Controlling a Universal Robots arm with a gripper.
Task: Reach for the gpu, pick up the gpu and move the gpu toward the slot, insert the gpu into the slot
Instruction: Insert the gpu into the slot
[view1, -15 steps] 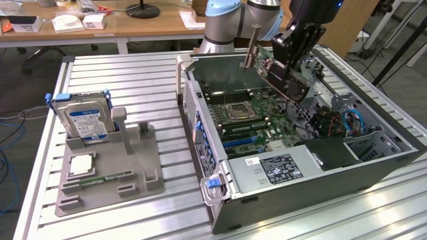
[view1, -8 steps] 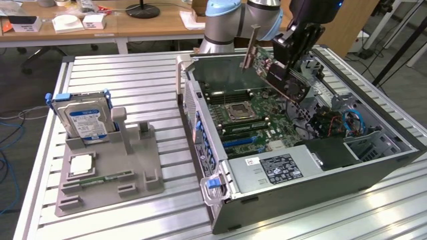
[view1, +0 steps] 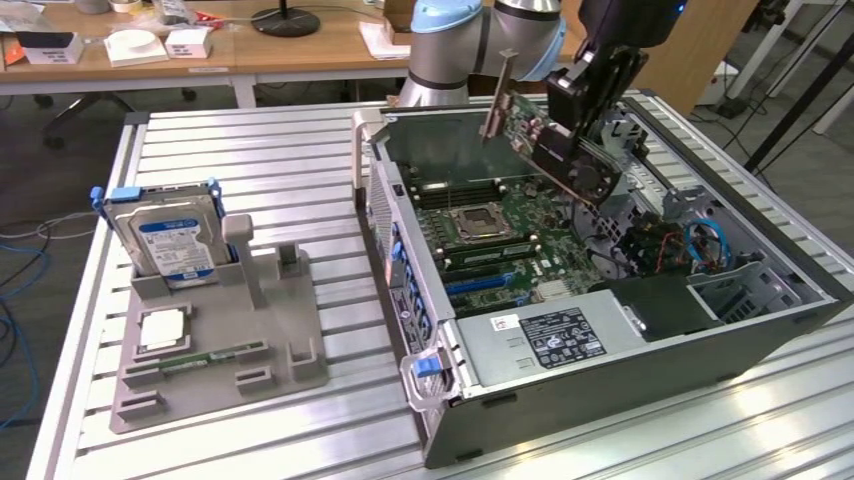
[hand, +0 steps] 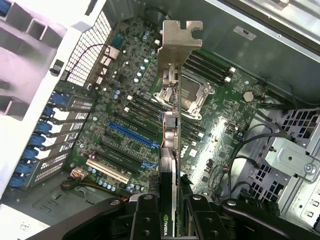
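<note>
A: gpu (view1: 554, 150) status?
B: Picked up. End effector (view1: 583, 120) is partly closed, clamped on the board edge. The card hangs tilted over the open case (view1: 641, 385), upper right of the exterior frame.
A: Seated?
B: No. It's clear above the motherboard (hand: 125, 95), and the blue slot (hand: 131, 135) is empty. Reach and pickup look done; insertion is left.

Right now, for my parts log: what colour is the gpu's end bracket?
Plain silver metal bracket, best in the wrist view.
</note>
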